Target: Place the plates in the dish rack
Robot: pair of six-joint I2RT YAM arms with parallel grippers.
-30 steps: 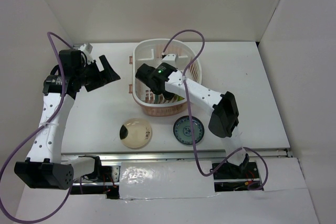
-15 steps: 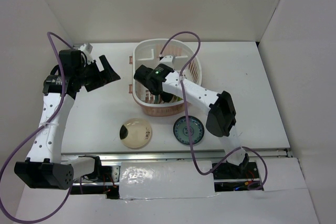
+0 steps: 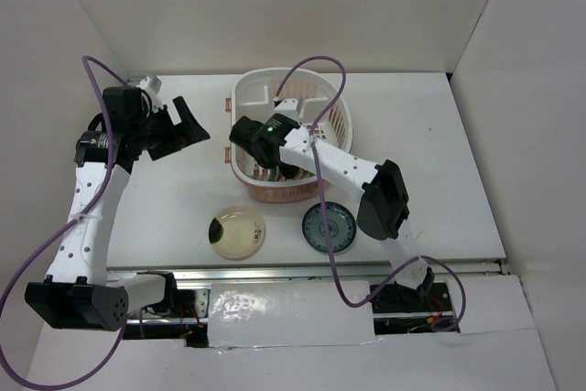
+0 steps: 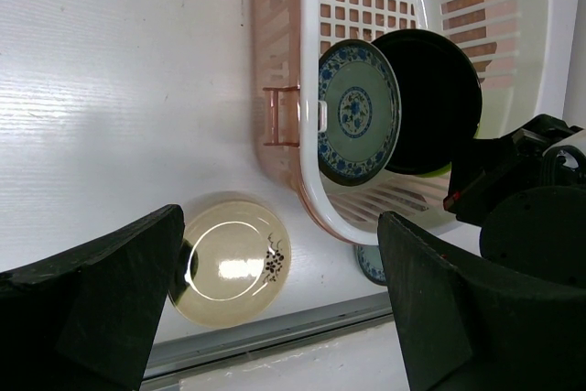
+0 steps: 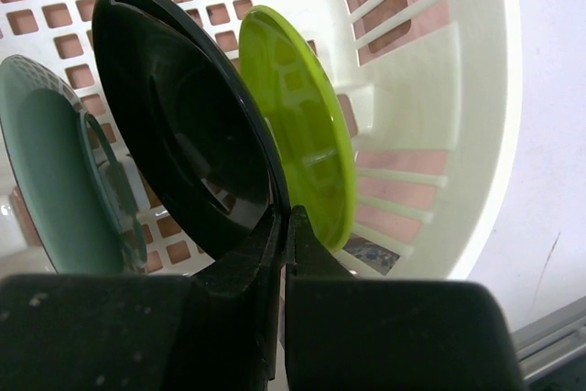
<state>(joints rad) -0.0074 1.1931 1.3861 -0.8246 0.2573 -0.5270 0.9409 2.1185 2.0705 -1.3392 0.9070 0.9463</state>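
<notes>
My right gripper (image 5: 286, 226) is shut on the rim of the glossy black plate (image 5: 183, 135) and holds it on edge inside the dish rack (image 5: 458, 135). A lime-green plate (image 5: 302, 135) stands just right of it and a teal patterned plate (image 5: 55, 180) to the left. From above, the right gripper (image 3: 267, 157) is inside the rack (image 3: 247, 89). The tan plate (image 3: 238, 231) and the second teal plate (image 3: 328, 226) lie flat on the table in front of the rack. My left gripper (image 3: 188, 125) is open and empty, left of the rack.
The left wrist view shows the rack's pink handle (image 4: 279, 116), the tan plate (image 4: 233, 263) below it and the right arm (image 4: 531, 199) at the rack's edge. A purple cable (image 3: 316, 70) loops over the rack. White walls enclose the table.
The right arm has shifted a little to the left inside the rack with the black plate in its grip. The left arm has not moved.
</notes>
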